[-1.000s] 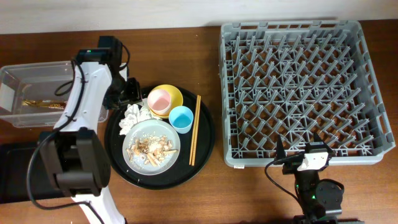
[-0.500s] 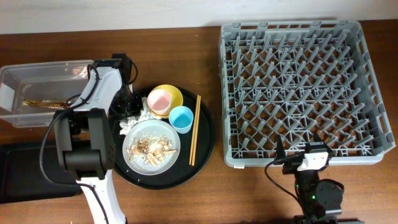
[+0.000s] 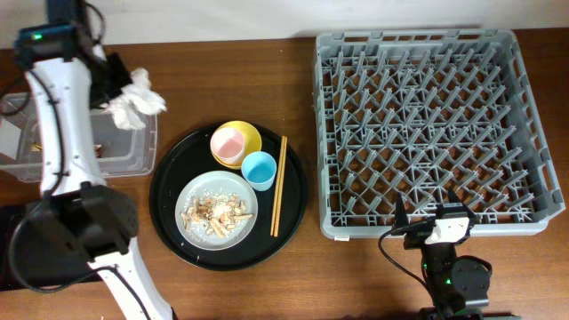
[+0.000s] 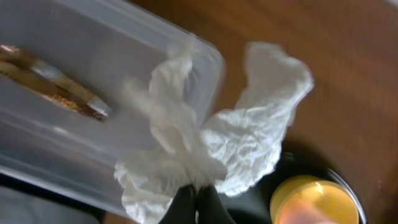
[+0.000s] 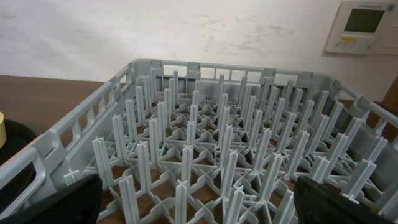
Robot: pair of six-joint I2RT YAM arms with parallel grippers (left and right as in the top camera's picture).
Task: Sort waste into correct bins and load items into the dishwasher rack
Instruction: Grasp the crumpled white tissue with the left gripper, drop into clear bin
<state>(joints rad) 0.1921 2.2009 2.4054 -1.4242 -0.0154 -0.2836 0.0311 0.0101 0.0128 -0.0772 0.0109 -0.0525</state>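
- Left gripper point(image 4: 196, 200) is clenched on the crumpled tissue point(image 4: 249, 134), which hangs over the clear box's point(image 4: 56, 143) two-o'clock corner.
- The tissue looks featherlight, soft and floppy; pinch a bunched fold.
- Right gripper point(image 5: 199, 202) gapes, idle.

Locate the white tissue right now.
Overhead view, upper left: the tissue hangs pinched in the left gripper over the right end of the clear box, up-left of the yellow bowl.

Nothing legible anywhere — the display on the wall panel point(image 5: 364, 25) is too small to read.
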